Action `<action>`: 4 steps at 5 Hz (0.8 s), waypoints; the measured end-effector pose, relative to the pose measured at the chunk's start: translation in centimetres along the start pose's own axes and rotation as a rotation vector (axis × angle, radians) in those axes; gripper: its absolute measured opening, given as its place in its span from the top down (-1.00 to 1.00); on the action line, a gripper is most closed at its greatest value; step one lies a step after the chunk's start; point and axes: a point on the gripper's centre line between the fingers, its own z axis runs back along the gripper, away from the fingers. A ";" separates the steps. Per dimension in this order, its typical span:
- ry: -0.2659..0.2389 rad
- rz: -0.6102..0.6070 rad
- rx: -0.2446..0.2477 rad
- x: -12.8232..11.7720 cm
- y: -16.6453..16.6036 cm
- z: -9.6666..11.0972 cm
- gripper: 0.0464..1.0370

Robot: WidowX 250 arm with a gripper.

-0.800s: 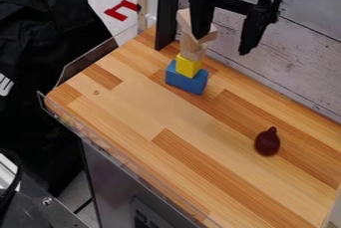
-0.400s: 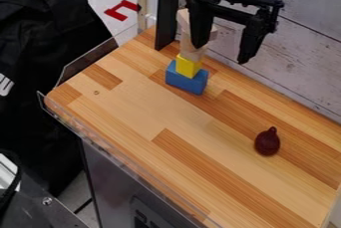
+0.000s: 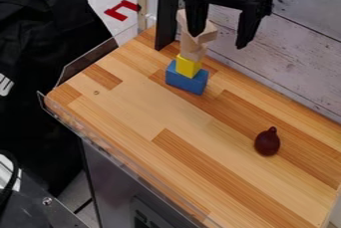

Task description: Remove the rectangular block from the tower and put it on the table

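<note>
On the table (image 3: 133,107), 1 dark red pear-shaped object (image 3: 267,142) sits well apart from 1 tower, topped by what we take to be the rectangular block (image 3: 181,19), a pale wooden piece. The block lies toward the left side of the spread fingers (image 3: 248,25) in our view, rather than midway between them. The finger on that side crosses in front of the pale wood; whether they touch, we cannot tell. We judge the block's long axis to run roughly level across the tower's top, though the finger masks part of it. The next move likely calls for shifting the opening toward the tower's top, so that 1 finger stands on each side; a sideways nudge could topple the stack.

Our count, near to far: 1 dark red object, 1 blue block (image 3: 186,78) at the tower's base, 1 yellow block (image 3: 188,65) on it, and at least 2 pale wooden pieces above, their exact number unclear to us. We see 2 fingers and 1 plank wall (image 3: 299,48) beyond.
</note>
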 end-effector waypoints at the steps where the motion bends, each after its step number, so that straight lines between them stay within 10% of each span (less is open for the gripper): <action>1: -0.037 0.125 -0.016 0.8 1.1 0.1 -0.92; 4: -0.138 0.659 -0.065 2.3 3.0 0.1 -0.92</action>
